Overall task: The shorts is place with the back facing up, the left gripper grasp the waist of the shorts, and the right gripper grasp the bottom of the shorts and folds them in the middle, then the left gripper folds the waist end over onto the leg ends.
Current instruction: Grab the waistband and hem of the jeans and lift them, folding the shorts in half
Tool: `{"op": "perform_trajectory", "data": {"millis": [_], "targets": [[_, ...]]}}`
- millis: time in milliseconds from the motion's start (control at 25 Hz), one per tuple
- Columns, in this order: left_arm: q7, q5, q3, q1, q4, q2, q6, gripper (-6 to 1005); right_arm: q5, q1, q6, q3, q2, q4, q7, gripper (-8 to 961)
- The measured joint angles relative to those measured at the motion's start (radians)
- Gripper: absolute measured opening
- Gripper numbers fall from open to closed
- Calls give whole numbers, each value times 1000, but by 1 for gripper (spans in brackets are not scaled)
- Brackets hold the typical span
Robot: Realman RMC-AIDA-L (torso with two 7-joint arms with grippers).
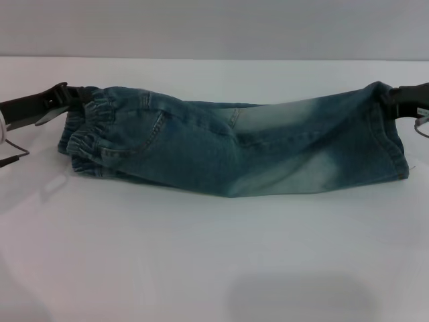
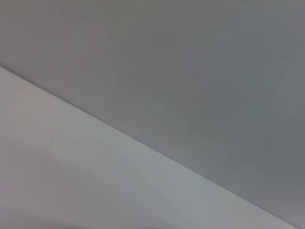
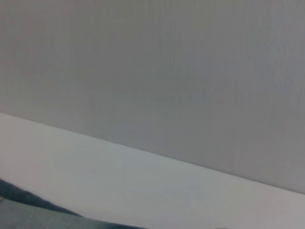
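White and bare, the table [image 1: 201, 268] fills most of what we see from the head, with a pale grey wall [image 1: 214, 27] rising behind its far edge. Starting at our left side, we have the left gripper [image 1: 72, 99], a black two-finger jaw reaching in low, pinched shut on the waist [image 1: 90, 134], the puckered, gathered elastic band of the faded blue denim shorts [image 1: 228, 151]. The band bunches and hangs just below those fingers, its ruffles folding down toward the table.

From that grip the shorts stretch away toward our other hand as one long, doubled length of denim, sagging between the two grippers so that the lower edge rests on the table about midway. We see a patch pocket [image 1: 144, 131] close to the left gripper, then pale bleached patches [image 1: 295, 144] farther along the cloth.

At our right side the right gripper [image 1: 395, 97], also black, is clamped on the bottom of the shorts [image 1: 389, 144], where the wide, flat leg hems drop straight down from its fingers.

Our left wrist camera shows only table and wall; our right wrist camera adds a sliver of blue denim at the frame edge.
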Motion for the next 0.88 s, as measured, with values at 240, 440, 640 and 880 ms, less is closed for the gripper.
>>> {"op": "perform_trajectory", "data": {"millis": [240,440,640,880], "targets": [[2,-1,-1,6,0,0,-13,42,1,6,10,0,-2,-1,-2,0],[7,-1,0,8,0,-2,-21,42,1,9,25,0,-2,-4,-3,0],[8,2,0,12,0,-2,-33,42,1,9,33,0,-2,-3,-3,0],[8,6,0,17,0,-1,-53,42,2,8,37,0,0,-5,-3,0]]}}
